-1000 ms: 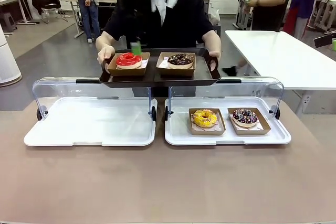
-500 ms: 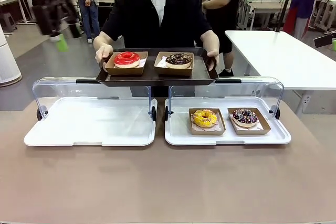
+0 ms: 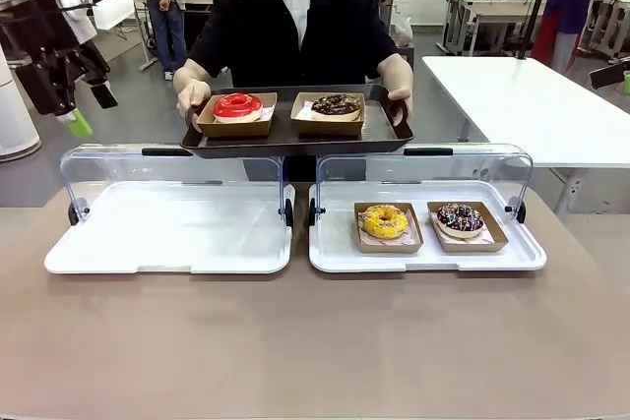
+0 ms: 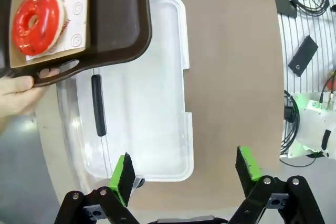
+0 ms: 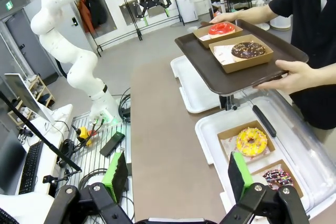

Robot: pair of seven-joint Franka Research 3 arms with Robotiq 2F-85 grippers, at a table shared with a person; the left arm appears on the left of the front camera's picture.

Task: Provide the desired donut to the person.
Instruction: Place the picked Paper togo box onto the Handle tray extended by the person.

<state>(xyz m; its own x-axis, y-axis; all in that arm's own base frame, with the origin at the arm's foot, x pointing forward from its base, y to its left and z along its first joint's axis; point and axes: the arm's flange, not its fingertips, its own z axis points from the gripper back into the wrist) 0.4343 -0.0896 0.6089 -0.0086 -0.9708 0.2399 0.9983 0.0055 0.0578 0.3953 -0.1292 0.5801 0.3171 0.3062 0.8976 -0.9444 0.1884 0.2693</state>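
So my left gripper (image 4: 185, 174) is spread wide with nothing between the pads, hanging up high off to the left side of the table. Right below it, in its wrist view, is the empty white tray (image 4: 157, 103) with its clear lid flipped back, and just past that the corner of the dark serving tray (image 4: 118, 35) the person (image 3: 295, 27) is holding, with the red donut (image 4: 38, 22) in its cardboard boat. My right gripper (image 5: 176, 177) is spread open too, empty, parked back on my side of the table; ahead of it sit the yellow donut (image 5: 251, 141) and the sprinkled chocolate donut (image 5: 278, 178) in the other white tray, well short of the pads. The person's tray also carries a chocolate donut (image 3: 337, 105). Judging from that, two donuts look delivered and two are left in the case. No clue which one gets asked for next, so I'd guess I'm between picks.
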